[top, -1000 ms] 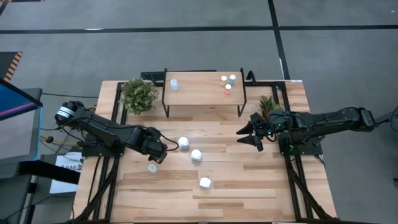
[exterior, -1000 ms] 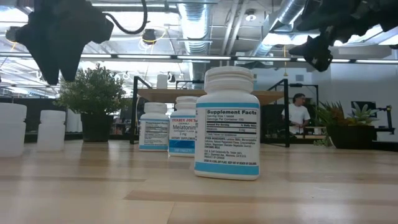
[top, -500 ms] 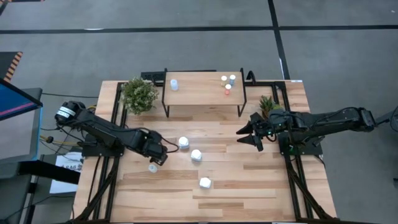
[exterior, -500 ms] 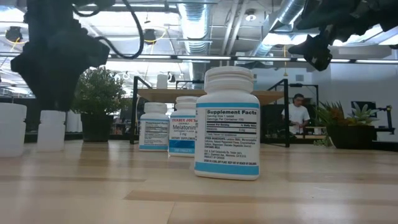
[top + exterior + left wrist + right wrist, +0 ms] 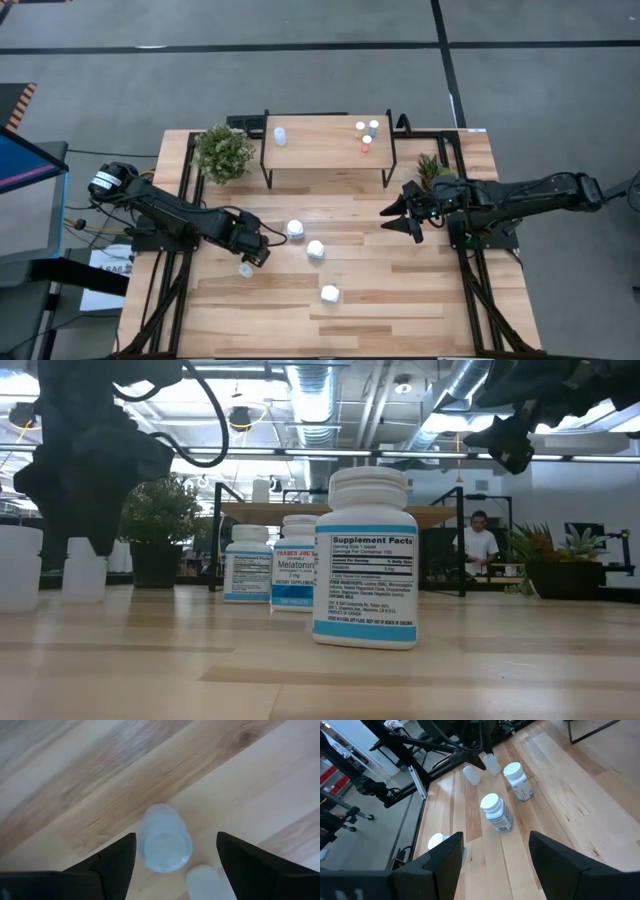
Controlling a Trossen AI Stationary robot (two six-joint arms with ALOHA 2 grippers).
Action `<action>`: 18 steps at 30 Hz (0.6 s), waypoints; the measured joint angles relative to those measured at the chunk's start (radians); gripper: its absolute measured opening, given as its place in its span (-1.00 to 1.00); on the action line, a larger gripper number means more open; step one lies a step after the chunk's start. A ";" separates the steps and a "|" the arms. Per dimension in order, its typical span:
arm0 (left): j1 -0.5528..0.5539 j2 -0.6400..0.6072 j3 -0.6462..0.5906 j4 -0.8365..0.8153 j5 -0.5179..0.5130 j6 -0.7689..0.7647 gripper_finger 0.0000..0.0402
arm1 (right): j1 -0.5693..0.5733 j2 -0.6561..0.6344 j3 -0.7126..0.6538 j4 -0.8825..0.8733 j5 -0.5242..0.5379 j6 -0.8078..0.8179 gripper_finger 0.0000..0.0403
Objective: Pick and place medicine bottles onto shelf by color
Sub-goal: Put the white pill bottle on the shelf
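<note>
The nearest white bottle (image 5: 365, 560) is showing "Supplement Facts"; another bottle (image 5: 295, 565) is reading "Trader Joe's Melatonin". Both are standing upright. The left hand (image 5: 172, 852) is hanging spread above a pale-blue bottle (image 5: 165, 845); the right hand (image 5: 400, 218) is waiting open.

"Supplement Facts" on nearest white bottle (image 5: 365, 560), "Melatonin" on second bottle (image 5: 295, 565)

shelf (image 5: 325, 145): table rear, four bottles on it | three bottles (image 5: 314, 249): table centre

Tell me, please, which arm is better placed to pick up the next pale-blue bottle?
Left. The left gripper hangs open directly above a pale-blue bottle, its fingers on either side. The right gripper hovers far across the table.
</note>
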 joint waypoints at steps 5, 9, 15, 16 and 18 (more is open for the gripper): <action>0.000 0.000 0.000 -0.008 0.000 0.006 0.09 | 0.000 0.000 0.000 -0.001 0.000 0.000 0.24; 0.000 0.000 0.000 -0.007 0.000 0.007 -0.14 | 0.000 0.000 0.000 -0.001 0.000 0.000 0.24; 0.000 0.000 0.006 -0.009 0.002 0.006 -0.48 | 0.000 0.000 0.000 -0.001 0.000 0.000 0.24; 0.000 0.000 0.014 -0.012 0.005 0.012 -0.48 | 0.000 0.000 0.000 -0.001 0.000 0.000 0.24; 0.004 0.000 0.042 -0.013 0.009 0.033 -0.48 | 0.000 0.000 0.000 -0.001 0.000 0.000 0.24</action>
